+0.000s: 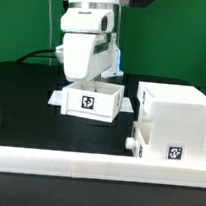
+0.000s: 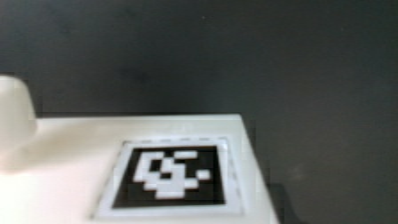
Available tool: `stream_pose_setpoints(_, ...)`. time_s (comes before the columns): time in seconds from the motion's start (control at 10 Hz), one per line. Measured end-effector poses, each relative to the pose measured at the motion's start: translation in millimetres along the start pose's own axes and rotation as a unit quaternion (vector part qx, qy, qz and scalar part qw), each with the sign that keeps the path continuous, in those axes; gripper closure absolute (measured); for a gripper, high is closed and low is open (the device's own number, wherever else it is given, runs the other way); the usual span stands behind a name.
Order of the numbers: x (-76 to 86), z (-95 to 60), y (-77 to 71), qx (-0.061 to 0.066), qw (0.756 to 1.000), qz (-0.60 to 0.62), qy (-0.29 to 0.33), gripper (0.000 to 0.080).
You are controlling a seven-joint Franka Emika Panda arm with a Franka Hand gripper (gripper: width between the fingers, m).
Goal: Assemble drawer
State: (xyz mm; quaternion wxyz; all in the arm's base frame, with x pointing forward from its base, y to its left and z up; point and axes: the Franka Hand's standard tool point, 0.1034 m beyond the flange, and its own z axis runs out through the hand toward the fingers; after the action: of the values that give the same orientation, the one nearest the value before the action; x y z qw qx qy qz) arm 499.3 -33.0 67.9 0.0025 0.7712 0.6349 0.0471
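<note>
Open tray (image 1: pixel 89 102) was in my gripper, lifted above the table, left of the tall housing (image 1: pixel 173 122) in the exterior view. A second tray (image 1: pixel 143 142) looked partly slotted into the housing's front; this one was still to insert. My gripper (image 1: pixel 85 78) was closed on the tray's far wall.

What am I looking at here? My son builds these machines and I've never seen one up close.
It is a single robot arm putting together a small white plastic drawer unit. One picture comes from a camera standing off the arm; the other from a camera on its wrist, looking down close. Held above the black table is an open-top tray with a black-and-white square tag, directly under the arm, and a tall boxy housing stands on the table at the exterior view's right. The gripper is shut on the tray.
</note>
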Motion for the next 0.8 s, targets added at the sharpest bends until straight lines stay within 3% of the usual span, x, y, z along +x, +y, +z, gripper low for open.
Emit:
stream_pose_setpoints(0.2,-0.6,0.9,-0.4,0.001,1.0,-0.022,-0.001,0.0757)
stream_pose_setpoints(0.3,1.4,3.0,2.4,0.007,0.999,-0.032,-0.002,0.0757)
stream_pose_setpoints(0.6,12.0,8.1,20.9,0.02,0.998,-0.051,-0.004,0.0757)
stream_pose_setpoints(0.8,15.7,9.5,25.6,0.021,0.998,-0.052,-0.002,0.0757)
